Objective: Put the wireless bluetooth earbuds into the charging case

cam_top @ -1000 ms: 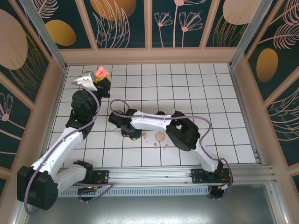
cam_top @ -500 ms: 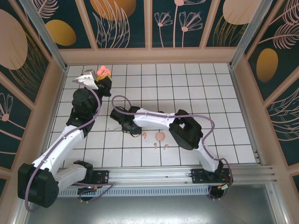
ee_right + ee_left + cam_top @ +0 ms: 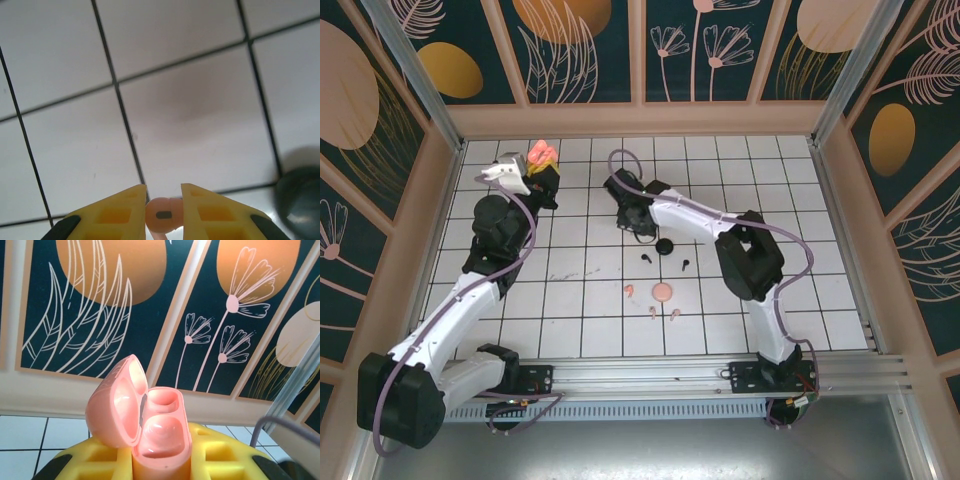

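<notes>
From above, the left gripper (image 3: 538,176) sits at the far left of the white tiled table (image 3: 800,200), clamped on an open pink charging case (image 3: 541,153) held up off the tiles. The right gripper (image 3: 632,212) hangs over the middle of the table. Near it lie a black round case (image 3: 665,246) and two black earbuds (image 3: 647,258). Closer to the arms are a round pink case (image 3: 662,292) and three loose pink earbuds (image 3: 652,311). On the left wrist view, the yellow fingers (image 3: 225,455) squeeze the case body from both sides. Its lid (image 3: 117,405) is swung back to the left and both wells (image 3: 162,400) face up, bare. On the right wrist view, the yellow fingers (image 3: 125,205) are pinched on one pink earbud (image 3: 161,220), just above the tiles. To my eye the job now is carrying that bud across to the case. I would come in from the side away from the lid, line the stem up over one well before lowering, and let go only once it seats. The pinch looks slight, so slow travel seems wise.
</notes>
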Robot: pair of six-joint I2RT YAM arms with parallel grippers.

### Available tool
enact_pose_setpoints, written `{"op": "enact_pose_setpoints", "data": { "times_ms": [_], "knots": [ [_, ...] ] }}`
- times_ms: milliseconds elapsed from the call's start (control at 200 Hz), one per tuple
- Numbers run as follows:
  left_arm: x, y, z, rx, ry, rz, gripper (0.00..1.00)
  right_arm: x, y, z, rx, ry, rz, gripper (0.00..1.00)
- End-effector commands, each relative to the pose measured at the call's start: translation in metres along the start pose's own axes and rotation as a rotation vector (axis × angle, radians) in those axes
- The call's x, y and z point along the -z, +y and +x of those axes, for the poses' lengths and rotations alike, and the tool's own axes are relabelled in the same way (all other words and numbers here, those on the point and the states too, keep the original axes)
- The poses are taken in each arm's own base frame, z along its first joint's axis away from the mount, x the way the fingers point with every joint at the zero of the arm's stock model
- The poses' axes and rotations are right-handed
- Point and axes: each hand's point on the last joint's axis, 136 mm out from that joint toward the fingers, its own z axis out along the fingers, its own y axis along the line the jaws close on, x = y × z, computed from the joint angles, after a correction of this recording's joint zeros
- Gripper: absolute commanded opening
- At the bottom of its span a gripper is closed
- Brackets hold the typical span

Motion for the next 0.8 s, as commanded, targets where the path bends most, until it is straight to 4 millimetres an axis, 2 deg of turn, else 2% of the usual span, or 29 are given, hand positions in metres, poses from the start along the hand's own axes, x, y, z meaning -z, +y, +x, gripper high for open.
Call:
{"op": "enact_pose_setpoints", "data": {
  "times_ms": [0, 185, 375, 500, 636, 796],
  "knots": [
    [0.011, -0.014, -0.010, -0.032, -0.086, 0.092, 0.00, 0.023, -0.001, -0.035, 0.051, -0.083, -0.051, 0.20],
    [0.023, -0.010, 0.014, -0.095, -0.085, 0.119, 0.00, 0.033, -0.015, -0.074, 0.058, -0.137, -0.093, 0.20],
    [0.033, -0.012, 0.054, -0.140, -0.067, 0.208, 0.00, 0.050, -0.021, -0.102, 0.079, -0.188, -0.140, 0.20],
    [0.032, -0.011, 0.080, -0.166, -0.037, 0.247, 0.00, 0.064, -0.018, -0.112, 0.101, -0.225, -0.178, 0.20],
    [0.033, -0.020, 0.099, -0.212, -0.038, 0.338, 0.00, 0.086, -0.010, -0.119, 0.112, -0.271, -0.253, 0.20],
    [0.016, -0.026, 0.119, -0.243, 0.008, 0.408, 0.00, 0.110, 0.006, -0.122, 0.119, -0.301, -0.364, 0.20]
  ]
}}
